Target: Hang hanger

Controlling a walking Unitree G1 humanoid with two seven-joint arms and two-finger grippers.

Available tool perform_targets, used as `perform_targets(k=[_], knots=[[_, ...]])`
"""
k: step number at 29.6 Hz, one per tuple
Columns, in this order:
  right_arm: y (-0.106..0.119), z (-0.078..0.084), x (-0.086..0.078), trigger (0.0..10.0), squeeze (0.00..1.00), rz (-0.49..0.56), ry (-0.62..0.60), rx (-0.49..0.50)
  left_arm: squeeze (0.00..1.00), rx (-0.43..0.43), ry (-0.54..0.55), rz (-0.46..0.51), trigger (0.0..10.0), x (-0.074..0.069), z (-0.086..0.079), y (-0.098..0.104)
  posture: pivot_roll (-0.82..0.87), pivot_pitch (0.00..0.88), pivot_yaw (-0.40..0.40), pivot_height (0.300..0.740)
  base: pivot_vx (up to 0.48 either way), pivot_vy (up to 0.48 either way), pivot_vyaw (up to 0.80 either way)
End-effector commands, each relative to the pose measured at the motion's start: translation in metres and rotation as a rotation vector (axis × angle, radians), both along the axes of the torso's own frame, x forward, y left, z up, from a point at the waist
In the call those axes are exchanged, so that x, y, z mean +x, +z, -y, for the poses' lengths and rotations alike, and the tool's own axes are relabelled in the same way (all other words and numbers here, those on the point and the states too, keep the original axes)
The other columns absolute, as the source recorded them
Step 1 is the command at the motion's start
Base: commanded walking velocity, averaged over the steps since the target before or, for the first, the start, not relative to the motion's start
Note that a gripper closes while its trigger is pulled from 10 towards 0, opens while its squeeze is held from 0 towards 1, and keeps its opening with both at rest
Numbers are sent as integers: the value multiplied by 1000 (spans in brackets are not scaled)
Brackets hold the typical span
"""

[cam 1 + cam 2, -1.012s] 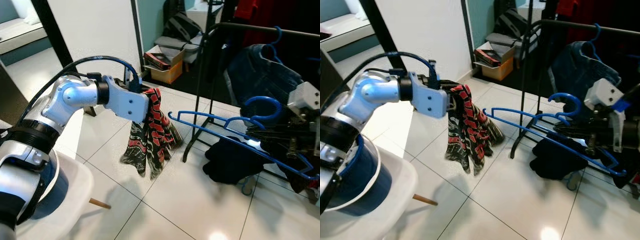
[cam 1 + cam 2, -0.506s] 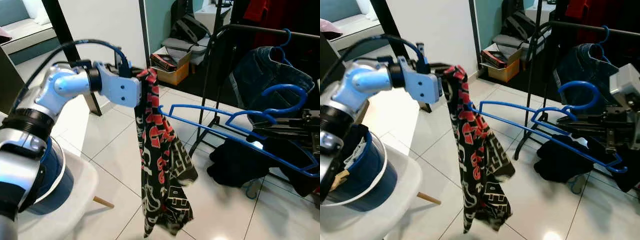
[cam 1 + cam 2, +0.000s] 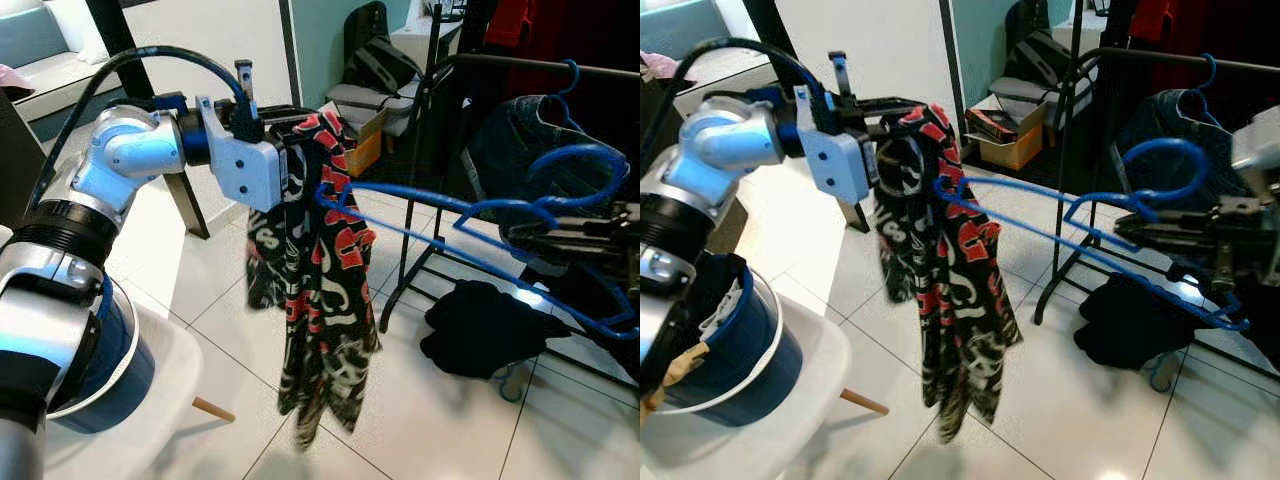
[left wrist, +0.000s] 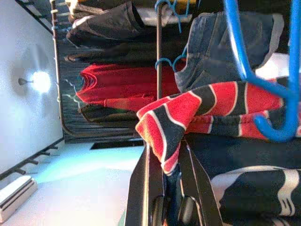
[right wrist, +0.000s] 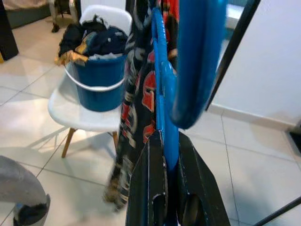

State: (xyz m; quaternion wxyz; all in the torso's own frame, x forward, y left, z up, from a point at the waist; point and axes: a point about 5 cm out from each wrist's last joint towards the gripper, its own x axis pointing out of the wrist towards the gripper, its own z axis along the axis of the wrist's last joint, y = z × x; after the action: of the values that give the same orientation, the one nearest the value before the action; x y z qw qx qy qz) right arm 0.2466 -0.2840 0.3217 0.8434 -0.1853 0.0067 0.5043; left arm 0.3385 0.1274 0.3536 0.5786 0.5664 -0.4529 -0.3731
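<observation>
Aloft, one garment (image 3: 318, 290) in left fingers (image 4: 146, 179), one hanger (image 3: 1090, 235) in right fingers (image 5: 148, 183).

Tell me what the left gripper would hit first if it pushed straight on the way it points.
Probably the clothes on the rack; the left gripper, shut on the patterned garment, points that way. Depth unclear.

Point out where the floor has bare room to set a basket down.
Bare tiles lie below the hanging garment, between the white chair and the dark clothes heap, and toward the white wall. It is crowded under the clothes rack, by the heap and cardboard box.
</observation>
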Motion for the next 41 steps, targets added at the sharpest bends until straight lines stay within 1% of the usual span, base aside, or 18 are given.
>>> perform_targets(k=[1, 10, 13, 17, 19, 21, 24, 28, 41], knots=[[7, 6, -5, 10000, 0, 3, 14, 10, 0, 7, 26, 53, 10000, -1, -9, 10, -110, 0, 117, 740, 0, 0, 0], [10, 9, -11, 10000, 0, -7, 31, -5, 0, 25, 10, 60, 10000, -2, -6, 11, -115, 0, 119, 740, 0, 0, 0], [19, 10, -14, 10000, 0, 16, 52, 24, 0, 32, 3, 63, 10000, -2, -4, 12, -115, 0, 121, 740, 0, 0, 0], [24, 10, -16, 10000, 0, 32, 72, 54, 0, 39, 3, 69, 10000, -1, -4, 11, -113, 0, 120, 740, 0, 0, 0], [30, 10, -19, 10000, 0, 55, 97, 94, 0, 40, 3, 73, 10000, -1, -4, 11, -112, 0, 120, 740, 0, 0, 0], [30, 10, -19, 10000, 0, 55, 97, 94, 0, 40, 3, 73, 10000, -1, -4, 11, -112, 0, 120, 740, 0, 0, 0], [37, 10, -21, 10000, 0, 82, 110, 127, 0, 42, 0, 75, 10000, -1, -4, 10, -111, 0, 118, 740, 0, 0, 0], [42, 11, -21, 10000, 0, 100, 109, 143, 0, 44, -4, 77, 10000, -1, -4, 10, -110, 0, 116, 740, 0, 0, 0], [34, 11, -14, 10000, 0, 76, 57, 82, 0, 38, -23, 99, 10000, -4, -3, 15, -109, 0, 114, 740, 0, 0, 0]])
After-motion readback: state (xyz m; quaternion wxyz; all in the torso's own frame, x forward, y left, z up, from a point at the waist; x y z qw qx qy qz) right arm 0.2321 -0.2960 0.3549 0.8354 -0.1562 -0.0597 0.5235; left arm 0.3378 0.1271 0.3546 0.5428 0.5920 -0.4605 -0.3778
